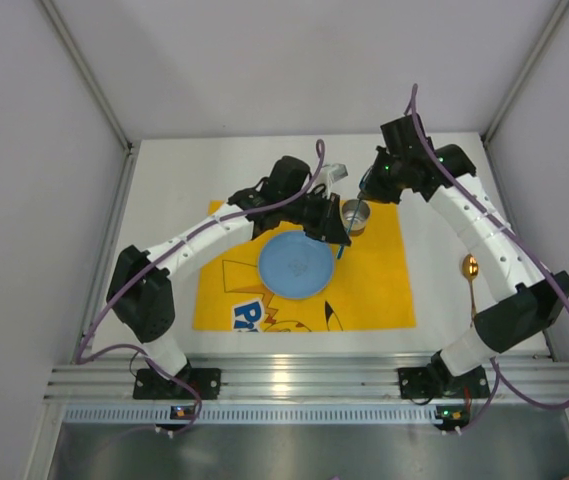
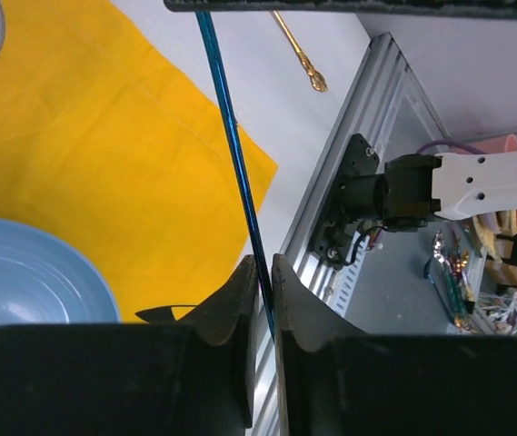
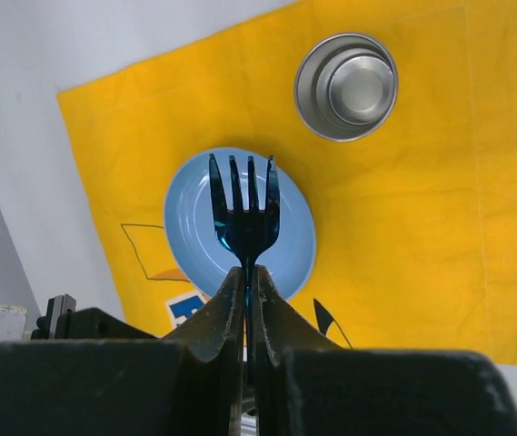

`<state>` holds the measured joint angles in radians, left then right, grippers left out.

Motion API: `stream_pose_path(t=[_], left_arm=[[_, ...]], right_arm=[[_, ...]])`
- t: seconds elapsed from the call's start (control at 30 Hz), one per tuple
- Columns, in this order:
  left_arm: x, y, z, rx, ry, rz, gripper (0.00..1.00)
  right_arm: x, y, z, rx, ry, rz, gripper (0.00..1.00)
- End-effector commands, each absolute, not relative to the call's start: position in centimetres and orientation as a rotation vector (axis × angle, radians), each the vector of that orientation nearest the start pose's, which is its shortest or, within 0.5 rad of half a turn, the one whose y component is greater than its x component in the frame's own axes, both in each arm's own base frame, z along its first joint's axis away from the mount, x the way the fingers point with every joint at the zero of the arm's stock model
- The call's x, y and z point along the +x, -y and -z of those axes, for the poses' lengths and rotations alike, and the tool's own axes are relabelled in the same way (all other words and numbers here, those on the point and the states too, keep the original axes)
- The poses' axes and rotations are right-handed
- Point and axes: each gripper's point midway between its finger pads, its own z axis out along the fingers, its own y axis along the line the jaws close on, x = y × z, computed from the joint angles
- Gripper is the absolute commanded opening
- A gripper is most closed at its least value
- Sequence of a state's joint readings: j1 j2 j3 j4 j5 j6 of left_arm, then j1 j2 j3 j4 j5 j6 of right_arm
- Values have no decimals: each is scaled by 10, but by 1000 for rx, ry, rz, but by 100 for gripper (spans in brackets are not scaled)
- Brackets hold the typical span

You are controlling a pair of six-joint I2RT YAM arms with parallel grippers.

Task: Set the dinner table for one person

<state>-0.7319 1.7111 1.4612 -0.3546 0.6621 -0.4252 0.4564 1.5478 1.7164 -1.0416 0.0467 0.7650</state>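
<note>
Right gripper and left gripper are both clamped on the blue fork above the middle of the dinner table. If neither grip is released, the fork may be bent or dropped.

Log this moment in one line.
left end effector, right end effector: shut on fork | plate, cup: on mat

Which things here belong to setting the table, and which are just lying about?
Job in hand:
fork, gripped by both the left gripper and the right gripper
plate
cup
spoon
mat
table

Lying about:
tools and oddments off the table, past the rail
</note>
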Motion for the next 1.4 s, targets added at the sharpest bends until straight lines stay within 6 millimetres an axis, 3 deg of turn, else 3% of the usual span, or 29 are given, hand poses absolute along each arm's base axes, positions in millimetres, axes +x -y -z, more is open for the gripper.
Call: stream_pose_path(t=[0.0,0.03,0.13,0.17,0.2,0.23,0.3,0.33,0.4,0.43,0.47,0.53,0.63,0.7,0.77,0.87,1.0,1.27,1.3,1.33,1.37], left_arm=[[253,400,-232,825,-2173,1395,11],[254,399,-232,819,-2176,1383,1],[262,388,-228,756,-2208,1332,0],[260,381,-218,735,-2243,1330,0],[260,376,-215,708,-2260,1329,0],[265,363,-218,664,-2257,1304,0],[262,339,-200,604,-2315,1270,0],[270,319,-208,543,-2297,1233,0],[267,289,-193,470,-2351,1182,0],[270,265,-199,405,-2351,1141,0],[269,247,-187,367,-2385,1071,0],[269,213,-185,265,-2408,978,0],[264,180,-164,154,-2489,896,0],[251,176,-151,133,-2557,954,0],[241,175,-140,155,-2593,990,0],[242,159,-115,75,-2670,895,0],[251,146,-101,-35,-2769,877,0],[249,124,-63,-109,-2916,836,0],[249,123,-60,-119,-2928,857,2],[249,123,-52,-139,-2953,865,14],[248,123,-52,-141,-2957,866,14]], right_arm=[[339,-199,-292,417,-2398,-553,0],[338,-200,-293,417,-2401,-560,0],[336,-202,-289,404,-2417,-569,0],[335,-202,-288,400,-2421,-565,4],[334,-202,-288,395,-2422,-564,34],[333,-200,-285,394,-2427,-557,54],[332,-196,-285,380,-2424,-534,78],[331,-194,-288,374,-2418,-529,84],[330,-191,-290,353,-2415,-513,97],[329,-189,-294,343,-2406,-513,99],[329,-189,-294,323,-2407,-506,100],[324,-185,-296,303,-2404,-508,100],[309,-178,-294,284,-2420,-525,100],[292,-174,-301,274,-2408,-579,100],[280,-168,-288,276,-2428,-571,100],[257,-157,-277,279,-2442,-581,100],[232,-147,-271,292,-2431,-625,100],[227,-113,-262,325,-2432,-550,100],[228,-111,-261,327,-2438,-553,100],[233,-94,-258,369,-2437,-506,100],[233,-93,-257,354,-2438,-500,100]])
